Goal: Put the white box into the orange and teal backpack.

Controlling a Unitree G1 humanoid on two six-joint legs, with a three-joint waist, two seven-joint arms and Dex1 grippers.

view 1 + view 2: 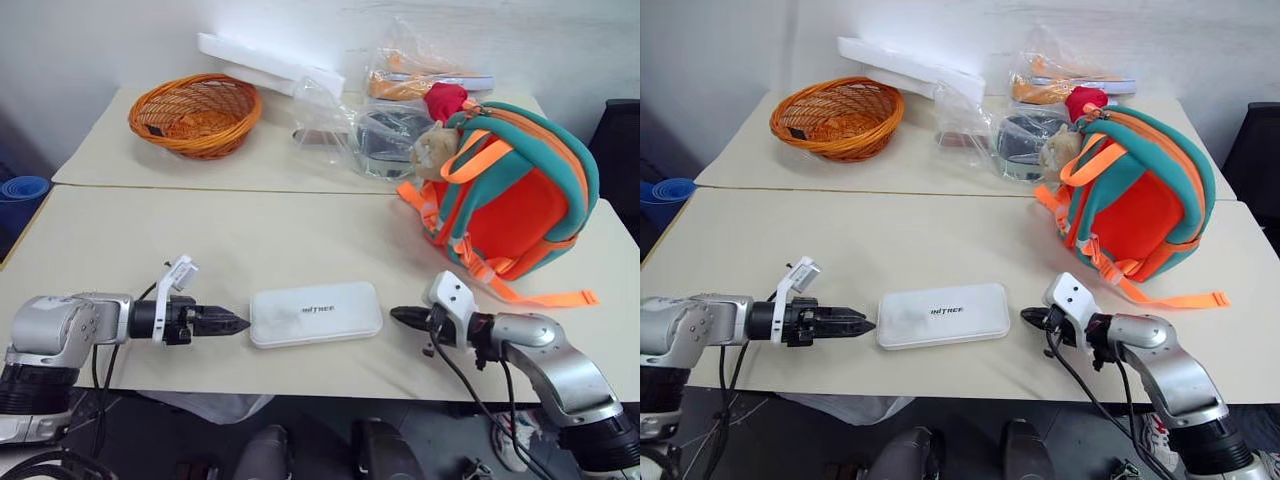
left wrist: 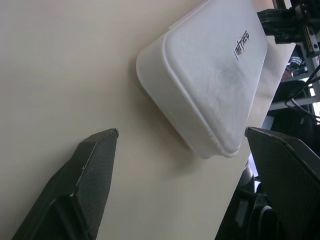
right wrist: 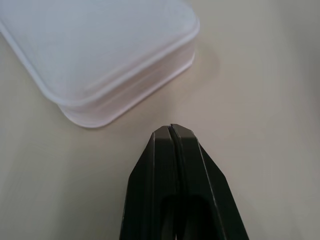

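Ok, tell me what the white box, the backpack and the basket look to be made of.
White box: probably molded plastic or stiff foam, matte with a faintly grainy top, rounded corners and a seam round the rim.
Orange and teal backpack: soft fabric, likely padded, matte, with woven webbing straps.
Basket: woven wicker or rattan, orange-brown with a slight sheen; the weave is plain.

Head views overlook table point(image 1: 300, 240); wrist views close.

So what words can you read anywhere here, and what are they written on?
"UNITREE": dark letters on top of the white box lying on the table.
The small dark tag on the orange basket is too small to read.
No other readable text.
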